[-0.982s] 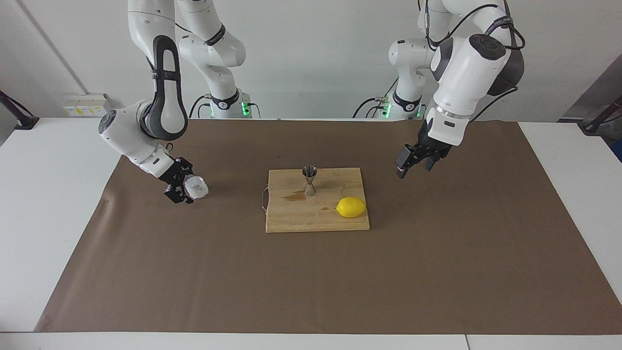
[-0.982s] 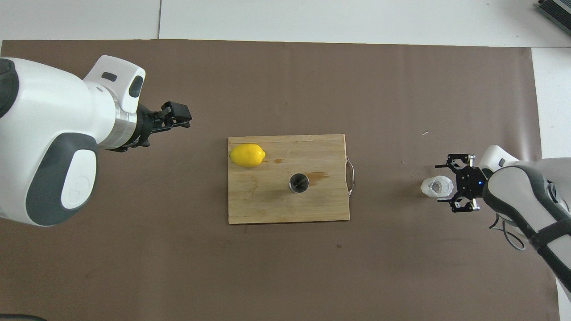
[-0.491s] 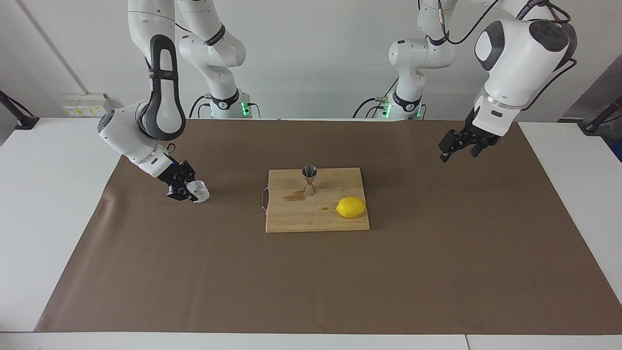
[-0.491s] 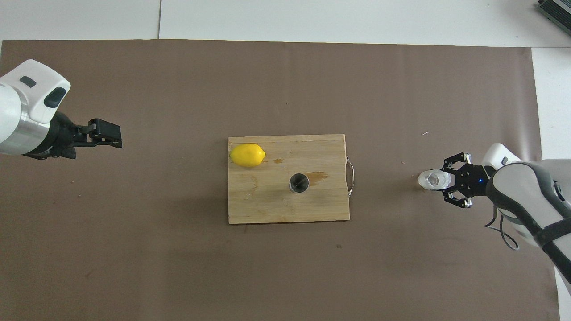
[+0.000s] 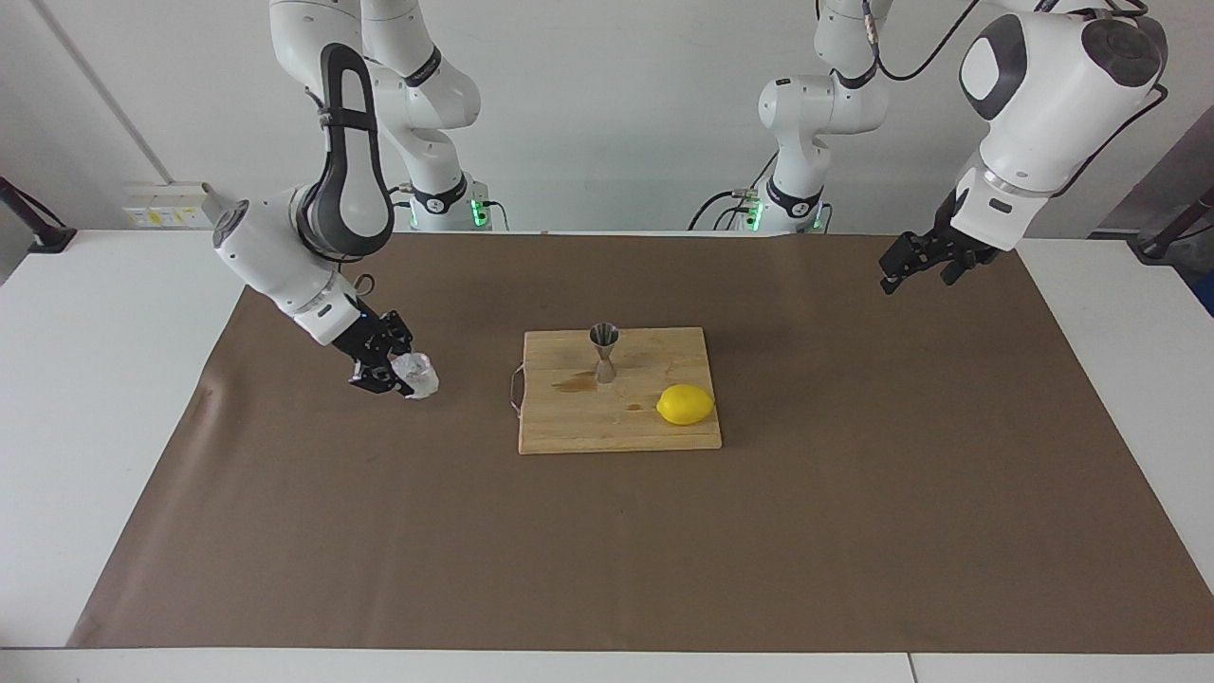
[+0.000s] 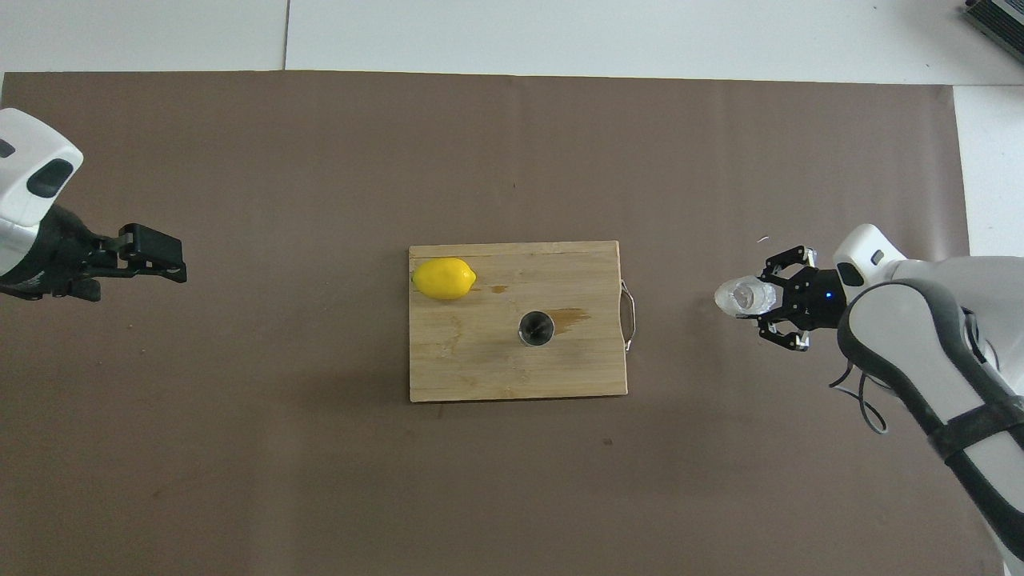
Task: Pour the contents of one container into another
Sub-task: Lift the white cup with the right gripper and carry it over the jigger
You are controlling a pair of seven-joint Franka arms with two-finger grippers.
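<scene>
I have the ribbed cup [image 5: 417, 376] pinched in my right gripper [image 5: 391, 368], fingers closed onto its crinkly sides, low over the brown mat at the right arm's end of the table, well apart from the cutting board [image 5: 569, 432]. I judge the pick-up done and the carry barely begun; whether the cup has fully cleared the mat I cannot tell. The jigger [image 5: 603, 352] stands upright on the cutting board, on the part of it nearer to the robots, with a damp stain just beside its foot and a lemon [image 5: 685, 404] near the board's corner toward the left arm's end. What is left: bring the cup over the jigger's mouth, tip it, and pour. My left gripper [image 5: 912, 263] waits, jaws apart and empty, over the mat well clear of the cutting board.
</scene>
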